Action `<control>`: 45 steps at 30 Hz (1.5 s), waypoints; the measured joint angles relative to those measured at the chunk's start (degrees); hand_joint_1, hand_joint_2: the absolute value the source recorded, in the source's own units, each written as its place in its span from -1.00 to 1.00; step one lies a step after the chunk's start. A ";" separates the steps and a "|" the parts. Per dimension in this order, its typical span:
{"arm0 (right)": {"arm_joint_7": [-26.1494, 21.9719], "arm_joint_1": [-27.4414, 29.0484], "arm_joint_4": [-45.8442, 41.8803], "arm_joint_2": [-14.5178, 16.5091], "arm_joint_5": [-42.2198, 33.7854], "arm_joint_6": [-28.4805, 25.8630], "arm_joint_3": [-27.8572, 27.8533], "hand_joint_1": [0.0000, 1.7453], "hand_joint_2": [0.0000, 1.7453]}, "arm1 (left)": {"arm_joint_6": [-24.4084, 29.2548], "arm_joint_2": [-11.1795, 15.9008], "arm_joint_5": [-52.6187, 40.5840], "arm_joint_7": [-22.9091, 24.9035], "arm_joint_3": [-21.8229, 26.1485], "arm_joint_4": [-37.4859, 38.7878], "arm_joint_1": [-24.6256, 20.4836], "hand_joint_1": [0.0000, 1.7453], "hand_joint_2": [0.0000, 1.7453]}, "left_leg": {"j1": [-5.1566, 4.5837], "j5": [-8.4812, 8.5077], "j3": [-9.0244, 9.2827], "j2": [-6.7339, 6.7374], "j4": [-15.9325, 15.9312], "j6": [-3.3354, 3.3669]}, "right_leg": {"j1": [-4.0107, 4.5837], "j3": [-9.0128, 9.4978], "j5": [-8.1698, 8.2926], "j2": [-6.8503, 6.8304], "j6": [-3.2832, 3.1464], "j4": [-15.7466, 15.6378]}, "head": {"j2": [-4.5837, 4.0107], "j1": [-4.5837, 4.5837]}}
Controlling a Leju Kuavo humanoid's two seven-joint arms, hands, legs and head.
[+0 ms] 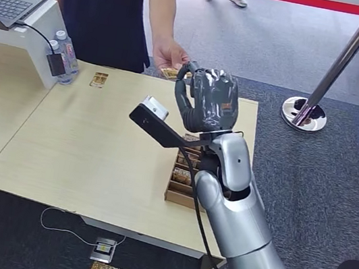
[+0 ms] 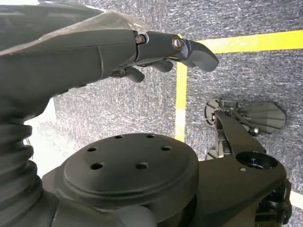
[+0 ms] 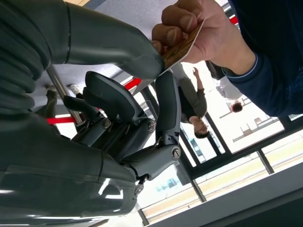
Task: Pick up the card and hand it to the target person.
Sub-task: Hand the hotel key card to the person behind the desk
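the right hand (image 1: 207,101) was raised past the far edge of the table (image 1: 61,150), pinching the card (image 3: 180,47) between thumb and a finger, the other fingers curled. at its 10 o'clock in the head view, the person's hand (image 1: 169,54) had closed on the card's other end, so both held it at once. the pick-up looked done and the handover was mid-way; what seemed left was for the robot to let go. the card box (image 1: 183,179) sat at the hand's 6 o'clock. the left hand (image 2: 143,52) hung over the floor, fingers loosely apart, holding nothing.
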 joint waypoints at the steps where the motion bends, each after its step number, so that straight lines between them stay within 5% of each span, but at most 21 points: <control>1: -0.01 -0.03 0.09 0.00 0.00 0.03 0.00 1.00 1.00 | 0.00 0.00 0.01 0.05 0.00 0.00 0.00 -1.00 1.00 | 0.00 0.00 0.00 0.00 0.00 0.00 | 0.00 0.00 0.00 0.00 0.00 0.00 | 0.00 0.00; 3: 0.01 -0.10 0.25 0.00 0.00 0.15 0.00 1.00 1.00 | 0.00 0.00 0.00 0.19 0.00 0.00 -0.01 -1.00 1.00 | 0.00 0.00 0.00 0.00 0.00 0.00 | 0.00 0.00 0.00 0.00 0.00 0.00 | 0.00 0.00; 6: 0.13 -0.22 0.55 0.00 0.00 0.37 0.00 0.63 1.00 | 0.00 0.00 -0.01 0.27 0.00 0.00 -0.01 -1.00 1.00 | 0.00 0.00 0.00 0.00 0.00 0.00 | 0.00 0.00 0.00 0.00 0.00 0.00 | 0.00 0.00; 10: 0.37 -0.24 0.77 0.05 0.00 0.75 0.00 1.00 1.00 | 0.03 0.00 -0.01 0.30 0.00 0.00 -0.01 -1.00 1.00 | 0.00 0.00 0.00 0.00 0.00 0.00 | 0.00 0.00 0.00 0.00 0.00 0.00 | 0.00 -0.01; 24: 0.44 -0.35 1.51 0.15 0.00 1.10 0.03 1.00 1.00 | 0.07 0.00 0.00 0.30 0.00 0.00 -0.02 -1.00 1.00 | 0.00 0.00 -0.01 0.00 0.00 0.00 | 0.00 -0.01 0.00 0.00 0.00 0.00 | 0.00 0.00; 25: 0.44 -0.35 1.52 0.15 0.00 1.10 0.03 0.87 1.00 | 0.07 0.00 0.00 0.30 0.00 0.00 -0.02 -1.00 1.00 | 0.00 0.00 -0.01 0.00 0.00 0.00 | 0.00 -0.01 0.00 0.00 0.00 0.00 | 0.00 0.00; 28: 0.44 -0.37 1.53 0.15 -0.04 1.10 0.02 -0.63 1.00 | 0.15 0.00 0.01 0.34 0.01 0.00 -0.02 -1.00 1.00 | 0.00 0.00 -0.01 0.00 0.00 0.00 | 0.00 -0.01 0.00 0.00 0.00 0.00 | 0.00 -0.01; 29: 0.44 -0.40 1.55 0.15 -0.14 1.08 0.02 -1.00 0.50 | 0.19 0.00 0.02 0.36 0.01 0.00 -0.02 -1.00 1.00 | 0.00 0.00 -0.01 0.00 0.00 0.00 | 0.00 -0.01 0.00 0.00 0.00 0.00 | 0.00 -0.01; 31: 0.44 -0.49 1.67 0.15 -0.50 1.02 0.02 -1.00 -0.50 | 0.24 0.00 0.02 0.41 0.00 0.00 -0.02 -1.00 1.00 | 0.00 0.00 -0.01 0.00 0.00 0.00 | 0.00 -0.01 0.00 0.00 0.00 0.00 | 0.00 -0.01; 32: 0.44 -0.53 1.78 0.15 -0.68 0.91 0.02 -1.00 -0.50 | 0.24 0.00 0.02 0.44 0.00 0.00 -0.02 -1.00 1.00 | 0.00 0.00 -0.01 0.00 0.00 0.00 | 0.00 -0.01 0.00 0.00 0.00 0.00 | 0.00 -0.01; 35: 0.45 -0.61 2.25 0.15 -0.96 0.32 0.02 -1.00 1.00 | 0.24 0.00 0.02 0.47 0.00 0.00 -0.02 -1.00 1.00 | 0.00 0.00 -0.01 0.00 0.00 0.00 | 0.00 -0.01 0.00 0.00 0.00 0.00 | 0.00 0.00; 45: 0.44 -0.83 3.46 0.13 -1.03 -0.73 0.00 -1.00 1.00 | 0.25 -0.02 0.02 0.47 0.00 0.00 -0.01 -1.00 1.00 | 0.00 0.00 -0.01 0.00 0.00 0.00 | 0.00 -0.02 0.00 0.00 0.00 0.00 | 0.00 -0.01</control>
